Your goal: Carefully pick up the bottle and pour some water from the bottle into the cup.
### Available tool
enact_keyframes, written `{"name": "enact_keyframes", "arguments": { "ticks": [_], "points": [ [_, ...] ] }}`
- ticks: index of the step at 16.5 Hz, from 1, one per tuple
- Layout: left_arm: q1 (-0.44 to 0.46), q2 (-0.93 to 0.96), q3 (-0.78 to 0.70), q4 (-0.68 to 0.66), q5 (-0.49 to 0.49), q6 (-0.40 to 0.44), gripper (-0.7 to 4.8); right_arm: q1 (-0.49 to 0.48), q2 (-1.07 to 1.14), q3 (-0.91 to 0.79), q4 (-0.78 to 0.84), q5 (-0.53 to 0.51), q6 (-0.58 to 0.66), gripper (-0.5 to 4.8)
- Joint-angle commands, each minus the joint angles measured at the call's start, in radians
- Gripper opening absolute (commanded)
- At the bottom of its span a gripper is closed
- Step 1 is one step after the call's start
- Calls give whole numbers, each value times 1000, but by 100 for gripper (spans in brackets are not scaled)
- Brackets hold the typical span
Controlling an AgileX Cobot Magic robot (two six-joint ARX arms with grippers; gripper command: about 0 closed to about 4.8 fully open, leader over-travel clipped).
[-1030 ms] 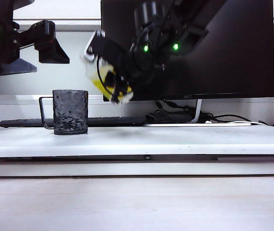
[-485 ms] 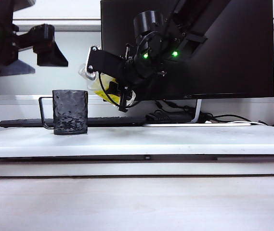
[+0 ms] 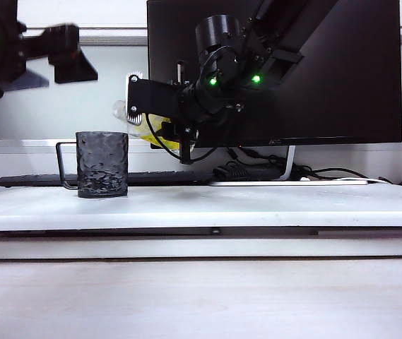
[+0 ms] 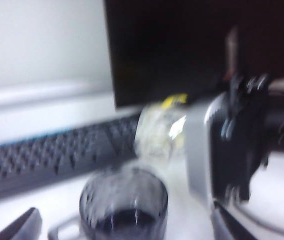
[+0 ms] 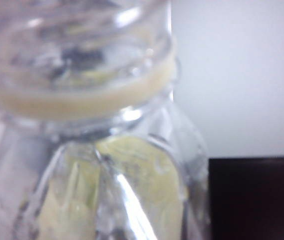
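Note:
The dark dimpled cup (image 3: 102,164) stands on the white table, its thin handle pointing left. My right gripper (image 3: 151,116) is shut on the bottle (image 3: 155,131), which lies almost level with its open clear neck above the cup's right rim. The left wrist view, blurred, shows the cup (image 4: 123,202) just below the bottle (image 4: 159,131). The bottle (image 5: 107,150) fills the right wrist view and hides the jaws. No stream of water shows. My left gripper (image 3: 52,70) hangs open, high and left of the cup; in its own view the left gripper (image 4: 123,231) spans the cup from above.
A black monitor (image 3: 314,70) stands behind the right arm. A keyboard (image 3: 158,178) and cables (image 3: 257,169) lie at the table's back. The table's front edge (image 3: 201,222) runs across below the cup.
My right wrist has rolled, tipping the bottle from a steep slant to almost level, its mouth swinging left toward the cup. The left gripper has shifted only slightly.

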Motion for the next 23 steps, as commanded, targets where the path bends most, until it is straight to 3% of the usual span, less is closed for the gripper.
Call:
{"name": "enact_keyframes", "arguments": {
  "ticks": [1,7,14,23],
  "points": [
    [2,-1,4,27,3,5,479,5,-7,8,63,-8,-17,103],
    [2,-2,4,26,35,15,479,5,-7,8,86,-13,-137,103],
    [-6,-1,3,-26,97,-11,479,6,10,10,140,-76,-203,103],
    [-6,-1,3,-27,100,-12,479,4,10,11,187,-75,-275,103]
  ]
}}
